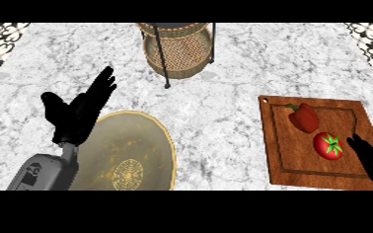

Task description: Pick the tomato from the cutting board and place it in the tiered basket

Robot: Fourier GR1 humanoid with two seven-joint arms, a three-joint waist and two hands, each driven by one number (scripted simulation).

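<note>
One tomato (329, 145) near the cutting board (280, 143) edge; right hand (362, 150) fingers unclear, left hand (76, 109) open.

You get even, bright light across the marble worktop (241, 108), no glare. Shadows are barely visible. The black robot hand (76, 111) shows no surface detail.
</note>
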